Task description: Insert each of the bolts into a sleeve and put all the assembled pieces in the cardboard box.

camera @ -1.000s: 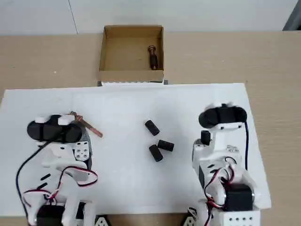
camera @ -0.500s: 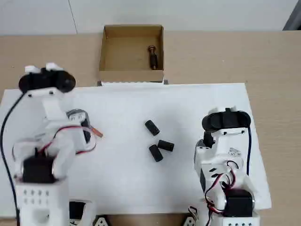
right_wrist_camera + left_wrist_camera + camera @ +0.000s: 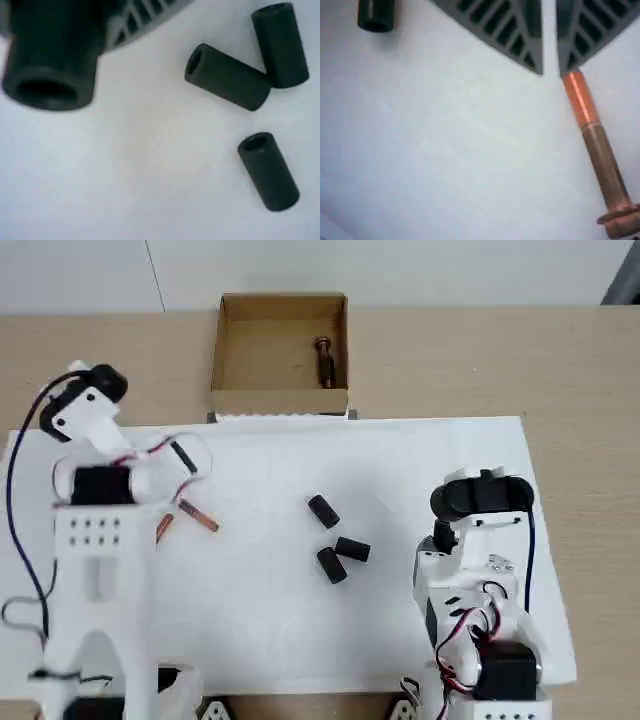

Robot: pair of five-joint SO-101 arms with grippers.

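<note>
A copper bolt (image 3: 594, 145) lies on the white paper, its plain end right under the fingertips of my left gripper (image 3: 550, 74), which is slightly open with nothing between its fingers. From above, the bolt (image 3: 201, 521) pokes out beside the raised left arm (image 3: 95, 490), and a second copper piece (image 3: 163, 528) lies close by. My right gripper (image 3: 65, 30) is shut on a black sleeve (image 3: 47, 75), held low over the paper (image 3: 437, 533). Three loose sleeves (image 3: 322, 510) (image 3: 352, 549) (image 3: 331, 565) lie mid-paper. The cardboard box (image 3: 230, 350) holds one assembled piece (image 3: 325, 360).
White paper (image 3: 260, 640) covers the near part of the wooden table (image 3: 560, 360). The box stands just beyond the paper's far edge. One loose sleeve (image 3: 376, 14) shows in the left wrist view. Cables hang off both arms.
The left arm has risen from a low folded pose and now stands tall over the bolt. The right arm has shifted slightly toward the front, still with its sleeve. The loose sleeves have not moved.
</note>
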